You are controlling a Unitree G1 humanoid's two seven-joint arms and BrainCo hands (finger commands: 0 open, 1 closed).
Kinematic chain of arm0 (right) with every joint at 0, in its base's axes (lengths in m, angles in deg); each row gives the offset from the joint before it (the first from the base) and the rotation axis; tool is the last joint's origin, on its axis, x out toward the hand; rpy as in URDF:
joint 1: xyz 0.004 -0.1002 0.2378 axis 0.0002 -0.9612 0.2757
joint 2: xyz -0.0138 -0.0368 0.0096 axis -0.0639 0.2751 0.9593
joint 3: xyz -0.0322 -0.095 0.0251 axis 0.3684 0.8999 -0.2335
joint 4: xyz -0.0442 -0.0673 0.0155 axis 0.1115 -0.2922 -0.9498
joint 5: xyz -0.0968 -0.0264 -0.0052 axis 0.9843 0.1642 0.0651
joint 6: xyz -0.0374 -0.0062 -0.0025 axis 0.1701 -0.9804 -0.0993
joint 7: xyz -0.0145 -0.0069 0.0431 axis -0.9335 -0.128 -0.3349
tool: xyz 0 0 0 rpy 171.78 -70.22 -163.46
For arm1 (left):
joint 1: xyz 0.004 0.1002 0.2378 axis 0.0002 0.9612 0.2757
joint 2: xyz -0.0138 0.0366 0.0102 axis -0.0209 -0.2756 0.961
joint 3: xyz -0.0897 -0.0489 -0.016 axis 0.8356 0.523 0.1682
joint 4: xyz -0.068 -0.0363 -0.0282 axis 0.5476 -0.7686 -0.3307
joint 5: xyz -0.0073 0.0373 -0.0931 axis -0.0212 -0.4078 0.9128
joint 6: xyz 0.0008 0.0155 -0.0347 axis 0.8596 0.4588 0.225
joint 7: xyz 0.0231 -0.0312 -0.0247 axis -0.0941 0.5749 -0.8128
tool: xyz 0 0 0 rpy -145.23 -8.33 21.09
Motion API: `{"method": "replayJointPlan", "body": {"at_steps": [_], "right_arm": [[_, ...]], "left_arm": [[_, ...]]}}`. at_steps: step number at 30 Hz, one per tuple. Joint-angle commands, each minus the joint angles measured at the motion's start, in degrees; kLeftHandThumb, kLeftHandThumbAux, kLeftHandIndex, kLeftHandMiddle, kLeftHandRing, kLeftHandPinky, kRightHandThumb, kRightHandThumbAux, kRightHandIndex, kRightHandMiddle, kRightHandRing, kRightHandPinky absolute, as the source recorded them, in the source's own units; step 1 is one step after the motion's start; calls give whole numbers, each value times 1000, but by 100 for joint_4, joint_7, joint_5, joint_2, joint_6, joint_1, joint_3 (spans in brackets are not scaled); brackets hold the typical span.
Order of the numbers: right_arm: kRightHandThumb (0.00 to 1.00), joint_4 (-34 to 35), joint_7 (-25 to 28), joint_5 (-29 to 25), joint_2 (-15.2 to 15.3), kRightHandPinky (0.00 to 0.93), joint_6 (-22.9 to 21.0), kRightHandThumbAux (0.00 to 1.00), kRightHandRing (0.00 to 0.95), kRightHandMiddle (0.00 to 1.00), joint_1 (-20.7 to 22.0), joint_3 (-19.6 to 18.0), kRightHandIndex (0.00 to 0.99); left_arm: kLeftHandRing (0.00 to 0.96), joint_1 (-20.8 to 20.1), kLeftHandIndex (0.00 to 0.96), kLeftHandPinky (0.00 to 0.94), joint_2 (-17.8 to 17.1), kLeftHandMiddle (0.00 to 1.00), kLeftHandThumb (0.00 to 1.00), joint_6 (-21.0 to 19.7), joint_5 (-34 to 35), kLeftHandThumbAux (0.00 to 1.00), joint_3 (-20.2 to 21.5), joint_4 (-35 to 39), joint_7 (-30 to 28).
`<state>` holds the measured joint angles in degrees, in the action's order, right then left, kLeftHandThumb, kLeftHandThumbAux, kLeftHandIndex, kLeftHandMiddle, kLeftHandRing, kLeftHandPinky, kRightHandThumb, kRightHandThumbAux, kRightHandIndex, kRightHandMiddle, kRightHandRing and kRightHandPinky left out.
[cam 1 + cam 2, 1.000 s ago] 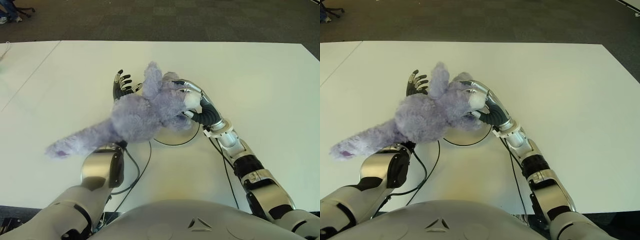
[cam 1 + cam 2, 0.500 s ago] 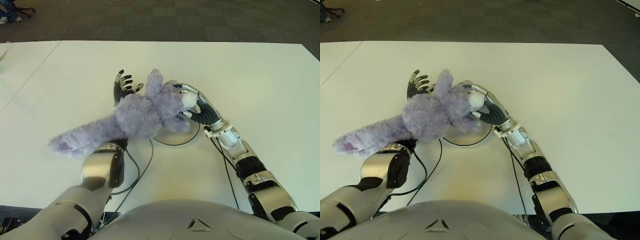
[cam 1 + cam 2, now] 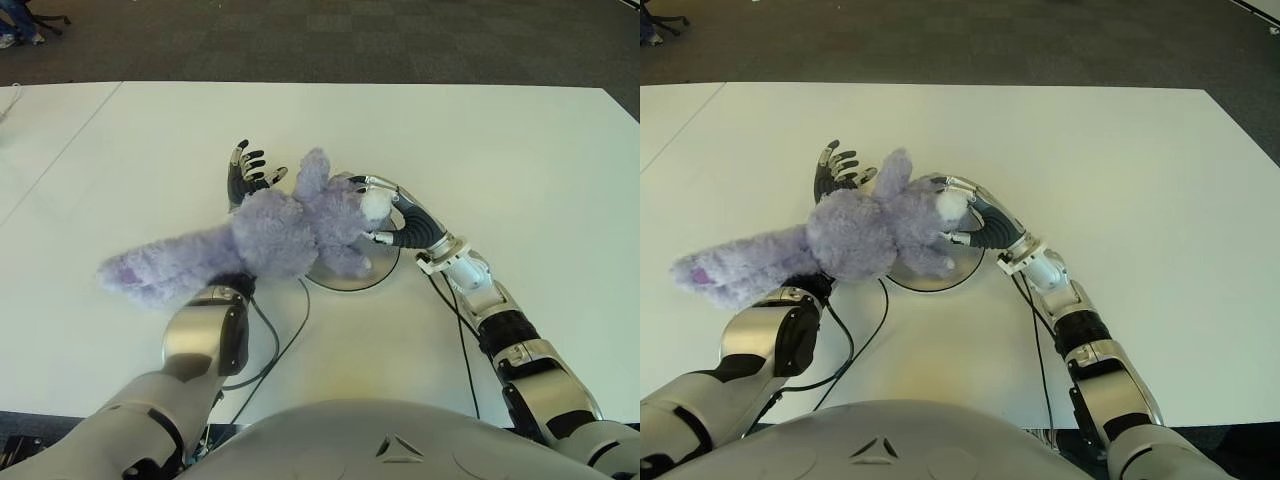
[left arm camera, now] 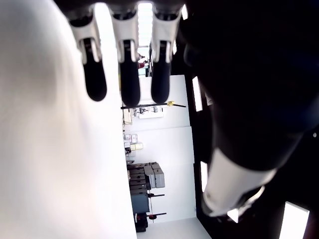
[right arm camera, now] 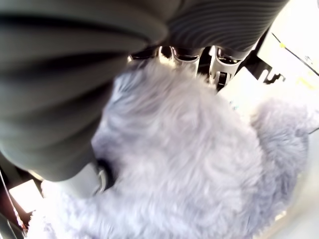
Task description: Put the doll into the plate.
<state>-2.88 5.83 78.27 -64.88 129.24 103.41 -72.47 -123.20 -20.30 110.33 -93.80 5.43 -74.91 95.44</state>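
Note:
A fluffy purple doll (image 3: pixel 280 232) lies across the middle of the white table (image 3: pixel 520 160). Its rear end is over a round silver plate (image 3: pixel 378 274), and its long ears trail left above my left forearm. My right hand (image 3: pixel 388 215) is shut on the doll's rear end from the right. The right wrist view shows purple fur (image 5: pixel 189 164) filling the palm. My left hand (image 3: pixel 247 172) stands just behind the doll with its fingers (image 4: pixel 129 74) spread, holding nothing.
Black cables (image 3: pixel 288 325) run from my arms over the table near the plate's front, with another cable (image 3: pixel 458 335) along my right forearm. A seam (image 3: pixel 60 150) crosses the table at the far left. Dark carpet (image 3: pixel 330 40) lies beyond the far edge.
My right hand has come down and slightly right with the doll, lowering its rear end onto the plate. The ears have sunk toward the table. The left hand has stayed put.

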Motion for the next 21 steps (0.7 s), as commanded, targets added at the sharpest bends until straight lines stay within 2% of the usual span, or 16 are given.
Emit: {"method": "replayJointPlan", "body": {"at_steps": [1,8,21], "right_arm": [[0,-454,137,83,-54,0,-115,496,0,25,-345,72,0],[0,-469,94,309,11,0,-210,438,0,0,-234,77,0],[0,-211,211,204,112,0,-433,395,0,0,-25,-38,0]], "left_arm": [[289,1106,117,296,332,273,10,-725,-62,892,-80,-743,-25],[294,1103,112,315,327,272,21,-755,-75,889,-87,-745,-15],[276,1092,108,281,326,261,13,-780,-83,895,-69,-748,-7]]}}
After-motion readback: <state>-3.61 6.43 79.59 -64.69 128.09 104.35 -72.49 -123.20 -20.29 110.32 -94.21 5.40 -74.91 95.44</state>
